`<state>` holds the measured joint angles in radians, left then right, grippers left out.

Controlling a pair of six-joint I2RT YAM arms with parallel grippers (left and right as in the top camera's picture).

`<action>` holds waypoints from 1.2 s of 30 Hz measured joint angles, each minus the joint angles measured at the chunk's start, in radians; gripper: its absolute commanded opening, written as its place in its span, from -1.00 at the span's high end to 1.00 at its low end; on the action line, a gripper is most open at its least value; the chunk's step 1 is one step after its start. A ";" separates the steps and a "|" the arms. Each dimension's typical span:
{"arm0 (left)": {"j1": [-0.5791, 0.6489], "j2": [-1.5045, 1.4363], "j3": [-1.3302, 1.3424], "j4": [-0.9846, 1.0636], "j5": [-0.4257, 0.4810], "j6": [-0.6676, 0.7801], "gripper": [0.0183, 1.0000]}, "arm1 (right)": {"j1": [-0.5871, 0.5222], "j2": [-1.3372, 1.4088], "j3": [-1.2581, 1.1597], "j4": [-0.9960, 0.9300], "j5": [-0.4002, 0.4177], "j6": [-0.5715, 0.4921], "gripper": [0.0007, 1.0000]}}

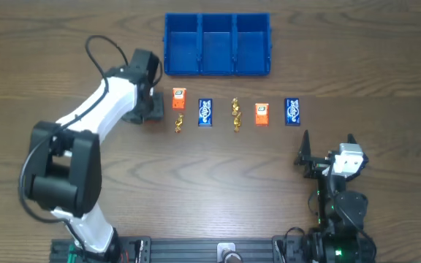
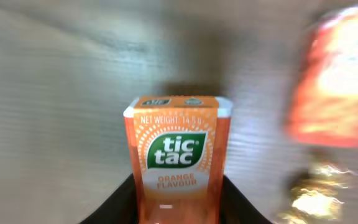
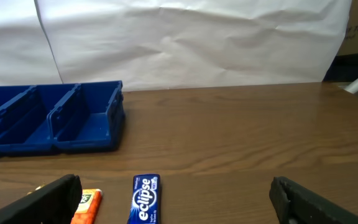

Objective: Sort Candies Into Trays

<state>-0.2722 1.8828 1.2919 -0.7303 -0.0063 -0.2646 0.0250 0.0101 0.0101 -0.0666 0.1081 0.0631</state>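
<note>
An orange mint box (image 2: 179, 155) stands upright between the fingers of my left gripper (image 2: 179, 196), which is shut on it. From above, that gripper (image 1: 152, 111) sits at the left end of a row of candies, just left of another orange box (image 1: 179, 98). Along the row lie a gold candy (image 1: 179, 124), a blue pack (image 1: 205, 112), two gold candies (image 1: 236, 115), an orange box (image 1: 262, 113) and a blue pack (image 1: 292, 111). My right gripper (image 1: 327, 150) is open, near its base and short of the row. The blue three-bin tray (image 1: 218, 67) stands behind the row.
In the right wrist view, the blue tray (image 3: 92, 134) stands far back, with a blue pack (image 3: 145, 199) and an orange box (image 3: 87, 200) nearer the open gripper (image 3: 179, 205). A white sheet (image 3: 197, 43) hangs behind the table. Bare wood surrounds the row.
</note>
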 measured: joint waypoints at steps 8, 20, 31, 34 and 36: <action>-0.109 0.100 0.881 -0.315 -0.132 -0.095 0.42 | 0.000 -0.001 0.000 0.000 0.000 0.000 -1.00; -0.108 0.481 1.004 -0.283 -0.104 -0.098 0.40 | 0.000 -0.001 0.000 0.000 0.000 0.000 -1.00; -0.108 0.481 1.005 -0.257 -0.078 -0.101 -0.76 | 0.000 -0.001 0.000 0.000 0.000 0.000 -1.00; -0.114 0.459 1.004 -0.298 -0.086 -0.102 -0.77 | 0.000 -0.001 0.000 0.000 0.000 0.000 -1.00; -0.137 0.365 0.966 -0.317 -0.124 -0.113 -0.76 | 0.000 -0.002 0.000 0.000 0.000 0.000 -1.00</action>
<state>-0.4088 2.2482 2.2581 -1.0477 -0.1307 -0.3771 0.0250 0.0082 0.0101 -0.0662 0.1085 0.0631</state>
